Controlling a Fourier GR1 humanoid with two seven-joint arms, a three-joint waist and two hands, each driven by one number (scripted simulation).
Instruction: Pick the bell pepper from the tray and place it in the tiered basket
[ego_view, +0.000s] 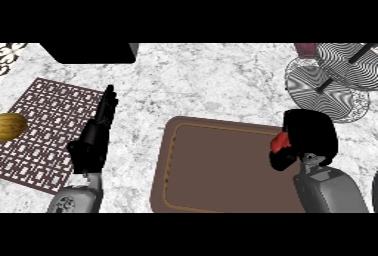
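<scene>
A red bell pepper (279, 143) shows only as a small patch inside my right hand (308, 135), whose fingers are curled round it and hide most of it. That hand is over the right edge of the brown tray (214, 170). The tiered basket (327, 87), with swirled black-and-white round tiers and dark posts, stands at the far right, beyond my right hand. My left hand (94, 135) rests open with straight fingers pointing away, over the right edge of a patterned mat (44, 125), left of the tray.
A yellow melon (11, 126) lies on the patterned mat at the left edge. A black box-like object (92, 52) sits at the counter's far side. Marble counter top (214, 80) stretches between the tray and the basket.
</scene>
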